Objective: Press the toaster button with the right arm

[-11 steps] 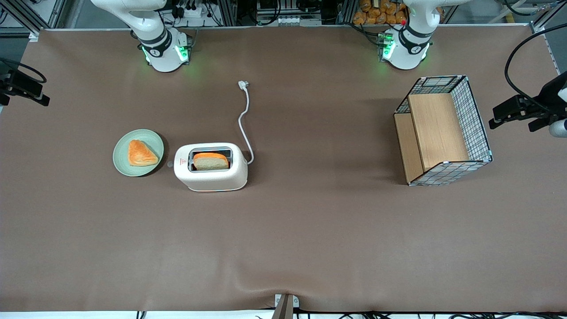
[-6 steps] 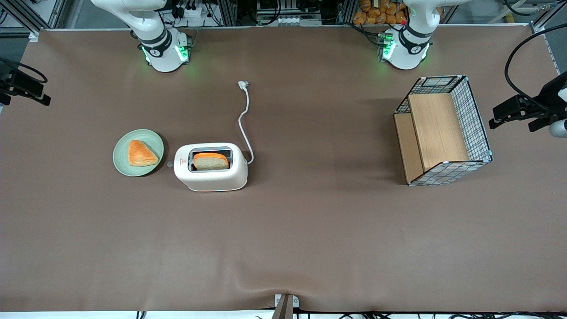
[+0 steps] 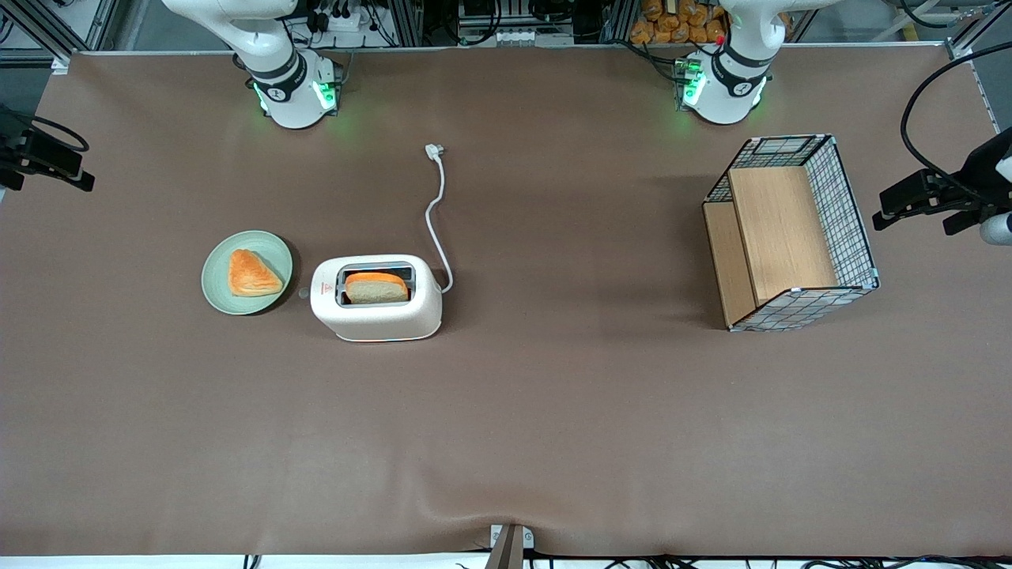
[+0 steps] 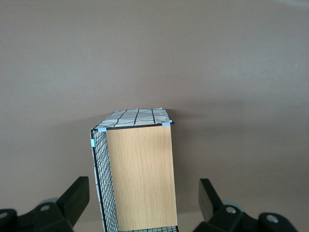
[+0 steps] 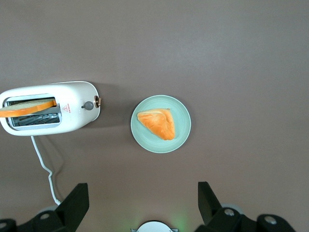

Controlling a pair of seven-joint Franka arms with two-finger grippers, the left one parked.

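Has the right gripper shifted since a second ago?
Yes. The gripper has edged slightly downward, jaws open.

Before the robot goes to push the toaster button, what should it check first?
1. Button in sight: ok. The toaster button sticks out of the narrow end of the toaster that faces the plate.
2. Bread in slot: ok. A slice of bread sits in the top slot.
3. Room beside the button: ok, but tight. Only a small gap shows between that end and the plate with the pastry.
4. End effector position: not ok. The end effector hangs high above the table, toward the working arm's end, far from the button.
5. Fingers: ok. They are spread open and hold nothing.
6. Power: not ok. The plug lies loose on the table.
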